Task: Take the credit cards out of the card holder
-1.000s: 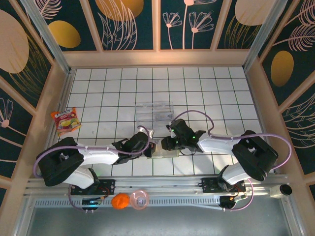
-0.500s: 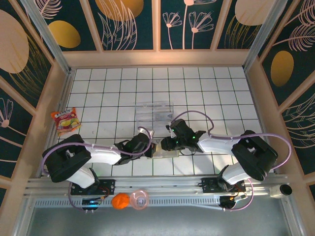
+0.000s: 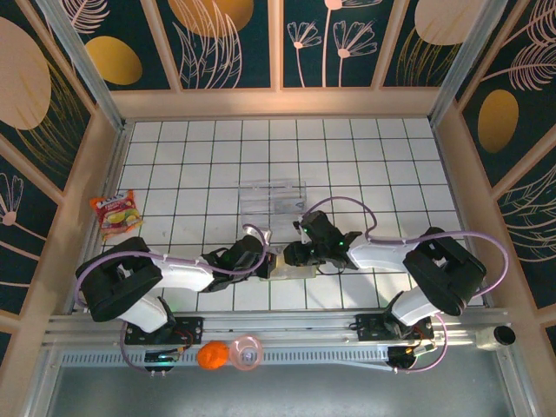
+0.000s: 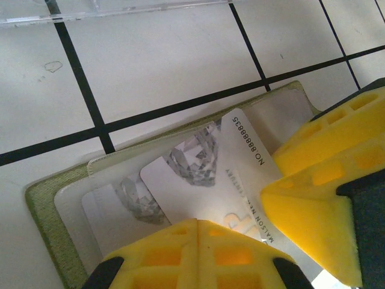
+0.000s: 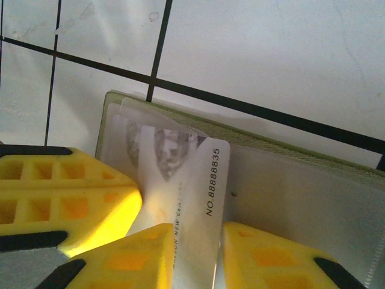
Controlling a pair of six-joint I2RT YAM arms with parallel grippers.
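The closed left end effector (image 4: 197, 232) pins the olive-green bifold card holder (image 4: 45, 211) while the right end effector (image 5: 195, 241) sits part open around a thin grey-white credit card (image 5: 192, 186), which likely needs sliding free next.

The work surface is a white tiled floor (image 3: 208, 148) ruled with thin black lines. Pale wooden framing (image 3: 278, 102) boxes it in on three sides. Behind the framing stand dark teal wall panels (image 3: 234, 52) (gold ovals, pale line-drawn leaves and flowers). An aluminium rail (image 3: 287, 323) runs along the near edge. The light is bright and even.
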